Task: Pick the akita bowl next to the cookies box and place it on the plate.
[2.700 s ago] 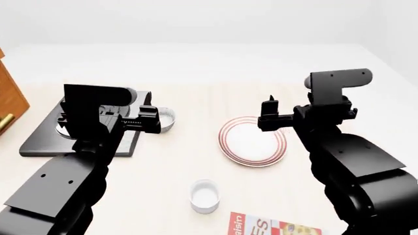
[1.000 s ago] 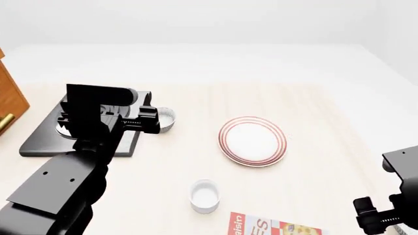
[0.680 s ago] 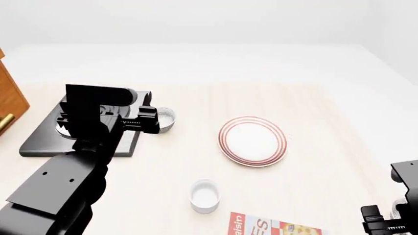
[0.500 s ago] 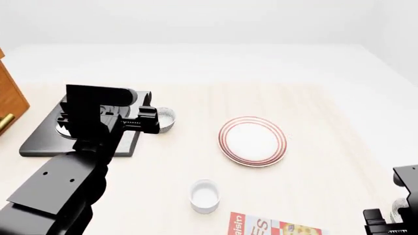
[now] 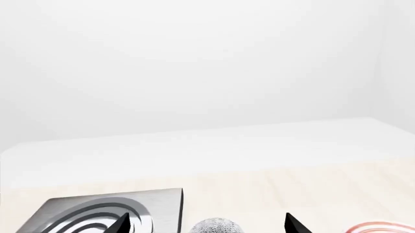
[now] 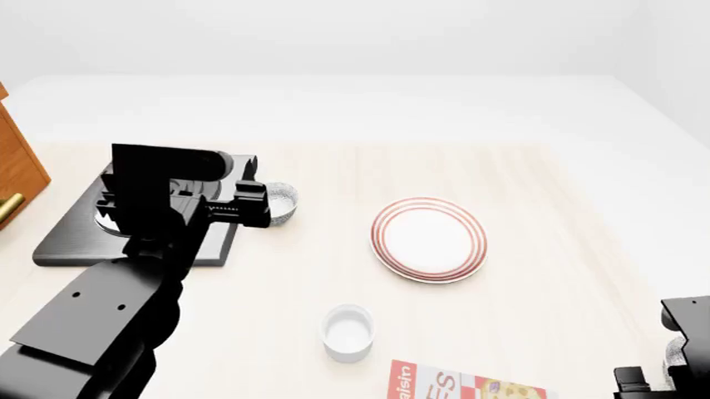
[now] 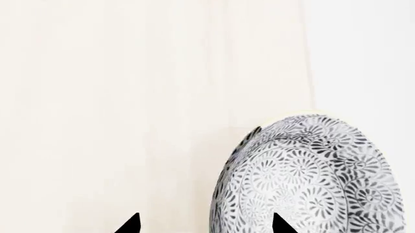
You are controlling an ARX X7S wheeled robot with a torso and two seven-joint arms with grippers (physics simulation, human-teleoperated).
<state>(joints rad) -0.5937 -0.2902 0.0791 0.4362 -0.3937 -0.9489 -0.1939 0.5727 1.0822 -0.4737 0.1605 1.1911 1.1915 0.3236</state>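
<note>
Right hand point(image 6: 649, 384) lower, seemingly open.

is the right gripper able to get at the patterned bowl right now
Probably yes: the bowl sits just ahead of the open right gripper, with only bare table around it.

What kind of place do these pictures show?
Probably a simulated kitchen counter: a pale wooden worktop carries a black stove burner plate, a red-ringed plate and a cookies box, with a wooden cabinet beside.

Cookies box point(image 6: 466, 387) cut by edge
</note>
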